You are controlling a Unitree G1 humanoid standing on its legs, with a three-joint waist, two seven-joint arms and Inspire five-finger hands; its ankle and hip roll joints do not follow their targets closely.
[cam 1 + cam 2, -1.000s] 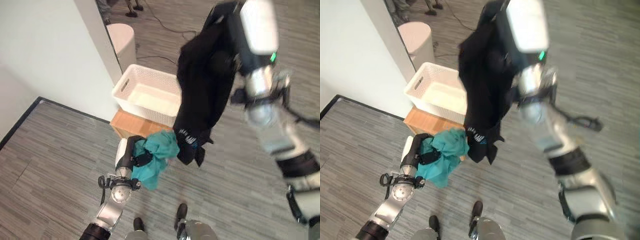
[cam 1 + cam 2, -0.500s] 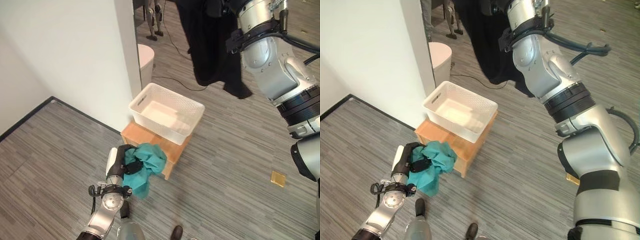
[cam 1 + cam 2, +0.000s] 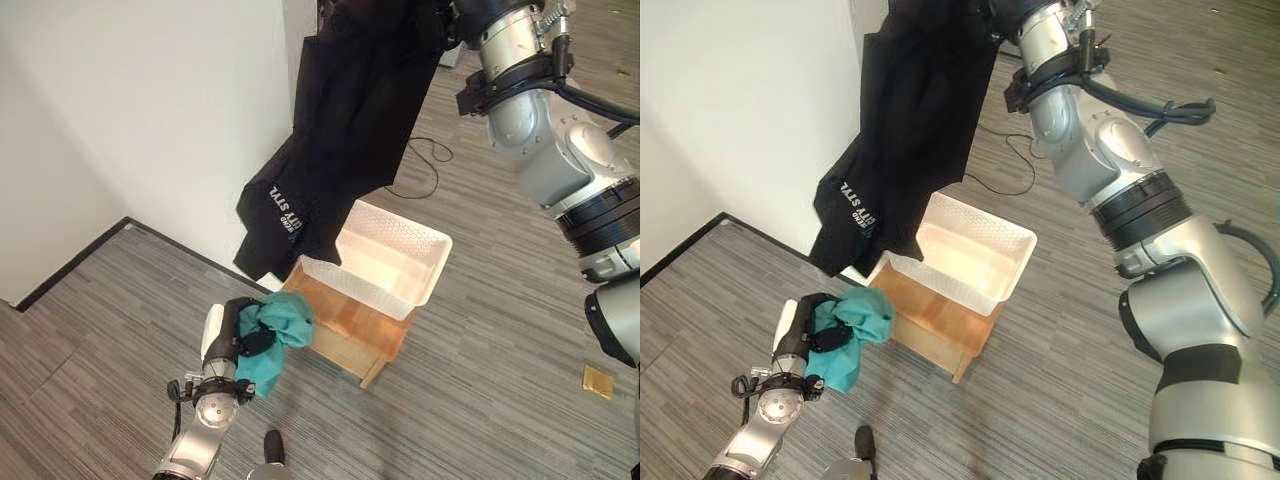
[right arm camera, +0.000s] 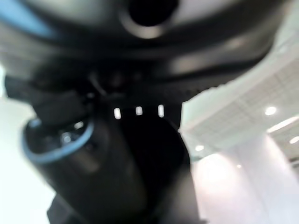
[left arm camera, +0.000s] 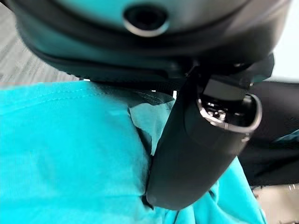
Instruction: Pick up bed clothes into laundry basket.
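— Where are the clothes?
— A teal cloth (image 3: 272,328) is bunched in the left hand (image 3: 237,335), whose fingers curl round it, just left of the wooden stand (image 3: 352,330) carrying the white laundry basket (image 3: 385,262).
— And the right hand?
— Raised high with a black garment (image 3: 340,130) hanging from it above the basket; I cannot tell its grip.

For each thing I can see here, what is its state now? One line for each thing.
Black garment: hanging from the raised right arm, above the basket's near-left corner.
Teal cloth: bunched, clutched by the left hand.
Laundry basket: upright on the stool, no clothes in it.
Wooden stool: standing on the floor.
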